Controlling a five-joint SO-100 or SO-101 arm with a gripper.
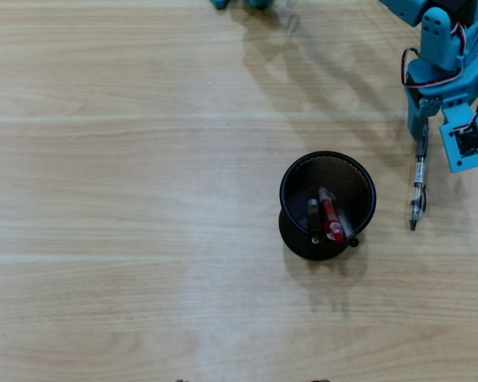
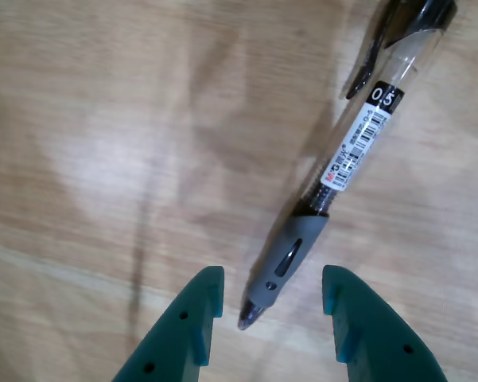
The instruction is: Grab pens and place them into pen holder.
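I have the gripper partly shut at the bottom of the wrist view, its 2 teal fingers slightly apart with the tip end of a pen lying between them. Neither finger touches the pen as far as I can tell; there is wood showing on both sides of the grey rubber grip. The pen runs from that tip up to the upper right of the frame, clear barrel with a printed label, black clip at the far end.

In the overhead view the arm sits at the upper right and the pen lies on the table just below it, roughly vertical in the frame, tip toward the top. The holder stands at the centre, a little to the left of the pen and apart from it. I count 3 pens in it already, 1 of them red, leaning toward its lower edge.

So this looks like the last pick. I judge the straddle is too close to the tip: closing here would pinch the tapered nose and the pen would likely pivot or squirt out. I would slide forward along the barrel until the fingers bracket the grey grip or the label, drop until the fingertips nearly meet the wood, then close slowly. A hold nearer the middle should also keep the pen from swinging on the carry to the holder.
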